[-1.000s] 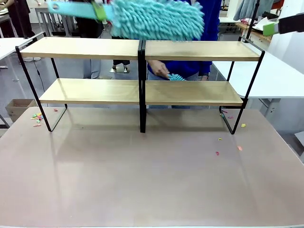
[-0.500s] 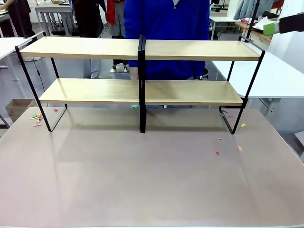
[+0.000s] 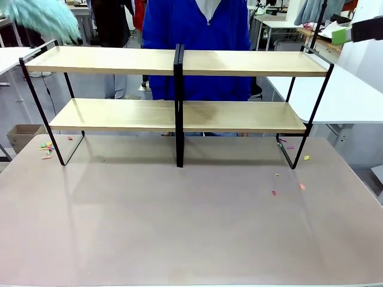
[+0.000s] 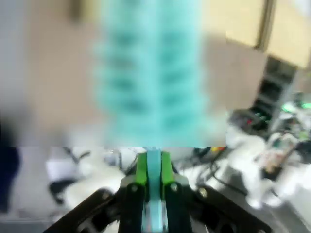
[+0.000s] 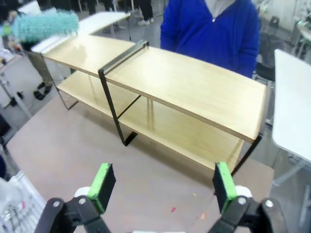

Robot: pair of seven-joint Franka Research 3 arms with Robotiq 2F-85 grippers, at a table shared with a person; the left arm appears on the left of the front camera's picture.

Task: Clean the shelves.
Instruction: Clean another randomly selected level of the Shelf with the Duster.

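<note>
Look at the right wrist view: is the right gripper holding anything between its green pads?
No, the right gripper stands wide open with nothing between its pads, above the tabletop.

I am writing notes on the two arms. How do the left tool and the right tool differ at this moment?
The left tool is shut on the flat handle of a teal duster; the right tool is open and holds nothing. The left tool carries the duster near the left end of the shelves, while the right tool faces the shelves from above the table. Both have green pads.
</note>
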